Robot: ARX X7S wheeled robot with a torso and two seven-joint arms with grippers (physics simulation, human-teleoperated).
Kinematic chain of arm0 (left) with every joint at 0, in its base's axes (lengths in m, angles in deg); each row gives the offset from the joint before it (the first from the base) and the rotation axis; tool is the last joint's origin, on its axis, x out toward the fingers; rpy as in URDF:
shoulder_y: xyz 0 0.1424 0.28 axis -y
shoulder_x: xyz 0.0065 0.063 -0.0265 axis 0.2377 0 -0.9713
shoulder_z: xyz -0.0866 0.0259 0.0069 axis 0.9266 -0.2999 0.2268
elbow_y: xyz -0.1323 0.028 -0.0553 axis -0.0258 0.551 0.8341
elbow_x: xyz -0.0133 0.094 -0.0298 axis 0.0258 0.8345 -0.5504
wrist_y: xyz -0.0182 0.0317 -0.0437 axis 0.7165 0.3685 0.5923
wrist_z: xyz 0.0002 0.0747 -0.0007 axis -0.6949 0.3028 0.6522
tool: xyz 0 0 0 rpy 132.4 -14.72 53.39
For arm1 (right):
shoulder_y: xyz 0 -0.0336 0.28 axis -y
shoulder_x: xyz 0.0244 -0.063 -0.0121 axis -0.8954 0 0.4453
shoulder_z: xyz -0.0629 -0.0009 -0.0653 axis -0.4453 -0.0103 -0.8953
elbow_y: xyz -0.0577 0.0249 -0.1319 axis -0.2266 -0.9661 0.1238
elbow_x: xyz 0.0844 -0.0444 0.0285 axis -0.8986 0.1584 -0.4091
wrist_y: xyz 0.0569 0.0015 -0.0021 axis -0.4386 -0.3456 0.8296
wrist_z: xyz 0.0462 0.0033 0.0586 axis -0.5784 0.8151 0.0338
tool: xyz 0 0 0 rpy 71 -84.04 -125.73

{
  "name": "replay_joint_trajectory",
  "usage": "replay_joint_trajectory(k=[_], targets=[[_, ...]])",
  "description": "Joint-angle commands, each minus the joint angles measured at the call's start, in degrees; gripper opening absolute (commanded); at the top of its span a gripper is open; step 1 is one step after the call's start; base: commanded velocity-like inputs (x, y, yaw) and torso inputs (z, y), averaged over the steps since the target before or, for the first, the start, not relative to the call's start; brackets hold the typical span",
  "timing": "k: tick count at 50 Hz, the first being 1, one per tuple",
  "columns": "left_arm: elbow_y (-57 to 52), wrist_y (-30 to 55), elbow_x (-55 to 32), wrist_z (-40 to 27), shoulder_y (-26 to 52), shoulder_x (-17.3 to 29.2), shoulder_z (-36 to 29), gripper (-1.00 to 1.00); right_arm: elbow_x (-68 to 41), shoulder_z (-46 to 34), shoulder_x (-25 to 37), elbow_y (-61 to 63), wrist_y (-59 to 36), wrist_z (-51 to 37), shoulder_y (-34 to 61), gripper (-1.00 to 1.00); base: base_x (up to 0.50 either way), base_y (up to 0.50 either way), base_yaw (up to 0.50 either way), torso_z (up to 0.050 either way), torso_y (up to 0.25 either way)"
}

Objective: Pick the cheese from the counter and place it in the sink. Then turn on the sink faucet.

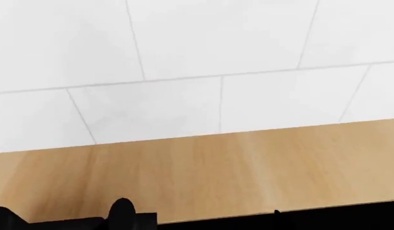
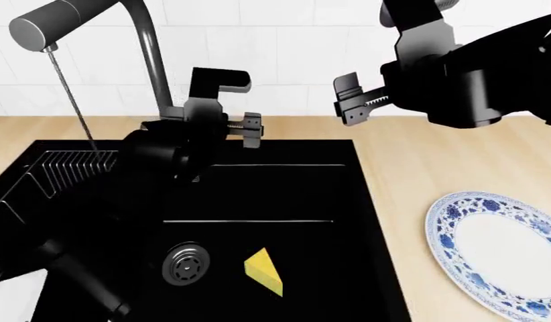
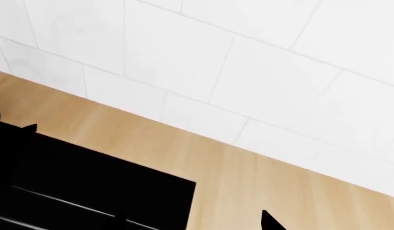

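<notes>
The cheese (image 2: 265, 270), a small yellow wedge, lies on the floor of the black sink (image 2: 285, 188) beside the round drain (image 2: 185, 263). The steel sink faucet (image 2: 141, 40) arches over the basin's left side, and a thin stream of water (image 2: 68, 100) falls from its spout head. My left gripper (image 2: 251, 129) hovers open over the sink's back edge, just right of the faucet's stem, holding nothing. My right gripper (image 2: 350, 100) is open and empty, raised above the counter (image 2: 419, 161) at the sink's back right corner. Both wrist views show counter (image 1: 216, 172) and tiled wall.
A blue-patterned white plate (image 2: 499, 248) lies on the counter right of the sink. A wire rack (image 2: 74, 168) sits in the basin's left part. White tiled wall (image 2: 285, 54) rises behind the counter. The sink's corner (image 3: 88, 191) appears in the right wrist view.
</notes>
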Motion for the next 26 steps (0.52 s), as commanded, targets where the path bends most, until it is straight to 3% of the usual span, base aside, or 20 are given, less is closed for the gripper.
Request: replay_joint_trajectory(k=[1,11,26], targets=[[-1.88,-3.84,-13.76,2.5,-0.2,-0.22,-14.52,1.0,0.12,0.0,0.0,0.0,0.24,0.1,-0.16,1.0,0.0,0.0,0.0,0.0,0.0],[-4.35,-4.75,-17.46,3.53,-0.7,-0.22,-19.88,1.0,0.46,-0.13,-0.31,-0.47,0.42,0.41,-0.14,1.0,0.0,0.0,0.0,0.0,0.0],[-4.21,-4.96,-18.39,3.32,-0.34,-0.22,-20.7,1.0,0.88,-0.4,-0.75,-0.86,0.49,0.92,-0.17,1.0,0.0,0.0,0.0,0.0,0.0]])
